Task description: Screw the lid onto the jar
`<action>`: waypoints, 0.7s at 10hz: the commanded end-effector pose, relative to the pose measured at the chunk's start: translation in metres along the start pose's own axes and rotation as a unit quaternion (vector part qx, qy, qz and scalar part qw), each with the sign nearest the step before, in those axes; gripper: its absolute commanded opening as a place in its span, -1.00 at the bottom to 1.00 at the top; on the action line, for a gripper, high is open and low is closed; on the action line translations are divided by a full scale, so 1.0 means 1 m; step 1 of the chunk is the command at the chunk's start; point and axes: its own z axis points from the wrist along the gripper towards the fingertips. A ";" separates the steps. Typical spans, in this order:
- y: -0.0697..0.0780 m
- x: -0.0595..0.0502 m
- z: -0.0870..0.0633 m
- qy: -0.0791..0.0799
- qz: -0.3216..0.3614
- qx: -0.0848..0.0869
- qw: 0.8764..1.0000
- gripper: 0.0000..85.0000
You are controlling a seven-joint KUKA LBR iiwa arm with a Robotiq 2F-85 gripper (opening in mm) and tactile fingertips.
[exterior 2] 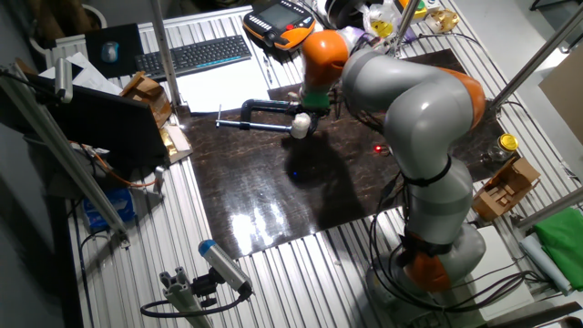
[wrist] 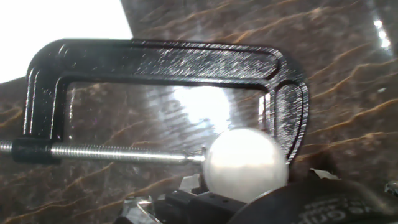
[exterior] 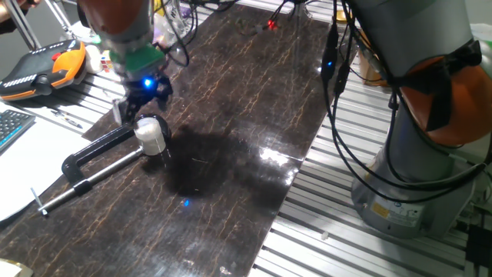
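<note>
The jar (exterior: pixel 155 145) is a small whitish cylinder standing on the dark marbled tabletop, pinched between the screw tip and the jaw of a black C-clamp (exterior: pixel 92 154). The lid (exterior: pixel 147 127) rests on top of it as a pale round cap. In the hand view the lid (wrist: pixel 245 165) is a white disc beside the clamp frame (wrist: pixel 168 59), and the jar body is hidden under it. My gripper (exterior: pixel 144 105) hangs just above and behind the jar with its fingers spread and nothing between them. The other fixed view shows the jar (exterior 2: pixel 300 126) below the hand.
An orange teach pendant (exterior: pixel 46 65), a keyboard (exterior: pixel 9 123) and white paper (exterior: pixel 23 173) lie left of the dark mat. The clamp's screw rod (exterior: pixel 84 183) points toward the front left. Cables and the robot's base (exterior: pixel 415 169) are on the right.
</note>
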 end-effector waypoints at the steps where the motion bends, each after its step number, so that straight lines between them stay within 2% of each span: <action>1: 0.002 0.000 0.005 -0.001 0.000 0.000 1.000 1.00; 7: -0.002 -0.004 0.019 0.003 0.004 -0.003 1.000 1.00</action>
